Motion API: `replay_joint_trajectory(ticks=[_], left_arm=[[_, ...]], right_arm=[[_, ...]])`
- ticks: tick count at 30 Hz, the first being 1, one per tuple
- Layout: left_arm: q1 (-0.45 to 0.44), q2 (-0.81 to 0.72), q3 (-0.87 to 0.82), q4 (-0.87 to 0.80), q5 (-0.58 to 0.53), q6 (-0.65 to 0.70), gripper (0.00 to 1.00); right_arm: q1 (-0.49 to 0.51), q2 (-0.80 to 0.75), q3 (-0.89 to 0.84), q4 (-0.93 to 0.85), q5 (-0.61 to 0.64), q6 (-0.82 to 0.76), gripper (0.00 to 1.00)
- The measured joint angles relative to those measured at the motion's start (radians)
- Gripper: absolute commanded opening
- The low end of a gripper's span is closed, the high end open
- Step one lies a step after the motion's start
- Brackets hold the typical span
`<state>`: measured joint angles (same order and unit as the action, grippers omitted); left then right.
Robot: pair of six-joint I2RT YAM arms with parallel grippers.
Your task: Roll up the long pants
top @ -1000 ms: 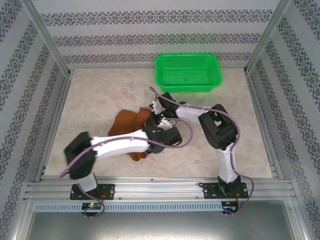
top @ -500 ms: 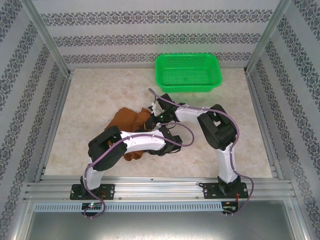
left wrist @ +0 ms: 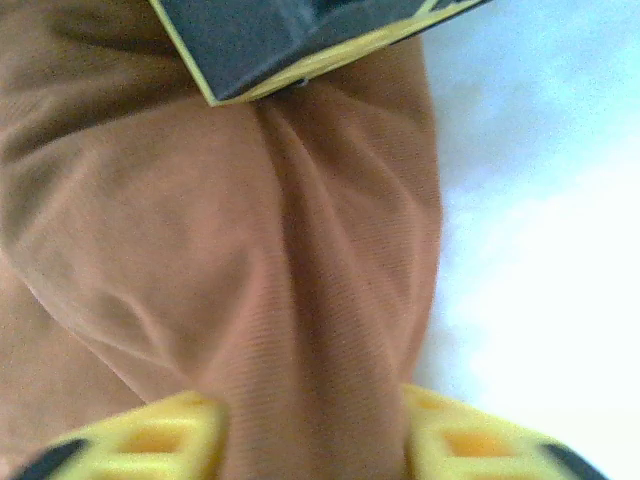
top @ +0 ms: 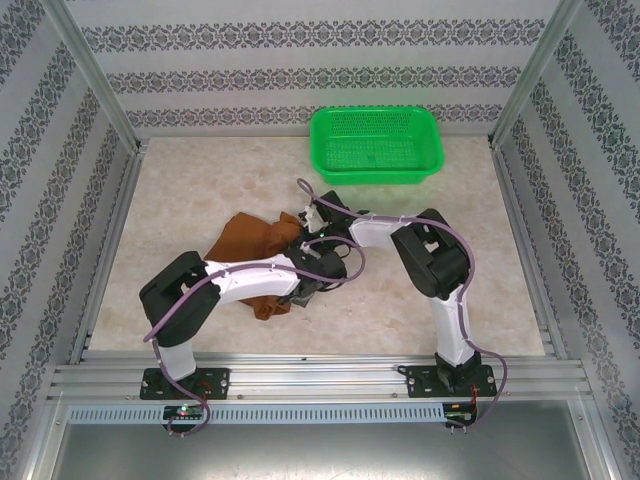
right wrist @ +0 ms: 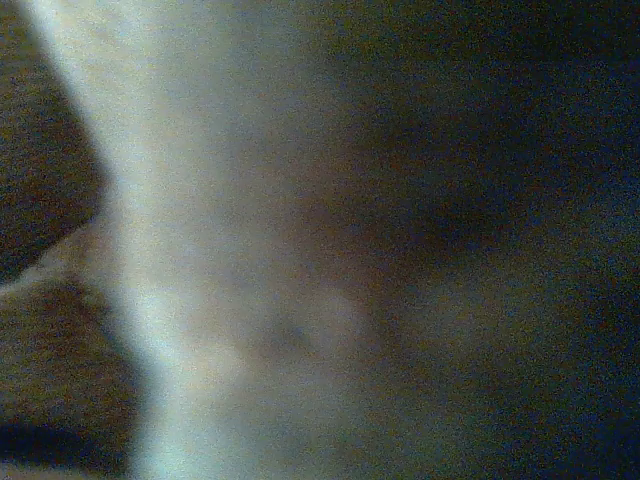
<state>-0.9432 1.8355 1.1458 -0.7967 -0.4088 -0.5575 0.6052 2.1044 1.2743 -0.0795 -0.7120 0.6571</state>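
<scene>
One pair of long pants [top: 245,240] lies bunched near the middle of the table [top: 180,200], where two arms meet. One green basket [top: 430,165] sits at the far edge, right of centre, apart from the cloth. The left gripper [left wrist: 315,450] is closing its yellow fingers around a fold of the pants. The right gripper [top: 303,228] is pressed together at the bundle's far right side.

Left arm [top: 250,278]: white shells on long links, black blocky housings at joints. Right arm [top: 452,325]: same white-and-black build. Purple cable [top: 160,335] in loose loops along each, from base to wrist. Black base plates [top: 185,381] bolted to silver rail. Left gripper [left wrist: 315,455] fingers [left wrist: 170,445]: yellow, moulded with recessed cells, black at outer ends.
</scene>
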Motion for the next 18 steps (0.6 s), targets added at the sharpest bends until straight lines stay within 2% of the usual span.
replay_joint_trajectory(ticks=[6,10,11,13,15,18], left_arm=[[0.008,-0.016,-0.020,0.092,0.059,0.128,0.00],[0.016,-0.085,-0.078,0.244,0.203,0.227,0.00],[0.025,-0.107,-0.092,0.298,0.266,0.238,0.00],[0.046,-0.139,-0.114,0.385,0.390,0.255,0.00],[0.061,-0.141,-0.122,0.445,0.495,0.266,0.00],[0.078,-0.142,-0.147,0.562,0.690,0.266,0.00]], right_arm=[[-0.032,-0.045,-0.076,0.045,0.023,0.012,0.00],[-0.077,-0.168,-0.218,0.066,0.068,0.040,0.00],[-0.094,-0.206,-0.250,0.053,0.077,0.042,0.03],[-0.143,-0.284,-0.287,0.012,0.094,0.047,0.18],[-0.191,-0.363,-0.288,-0.023,0.098,0.048,0.38],[-0.242,-0.480,-0.269,-0.069,0.111,0.024,0.48]])
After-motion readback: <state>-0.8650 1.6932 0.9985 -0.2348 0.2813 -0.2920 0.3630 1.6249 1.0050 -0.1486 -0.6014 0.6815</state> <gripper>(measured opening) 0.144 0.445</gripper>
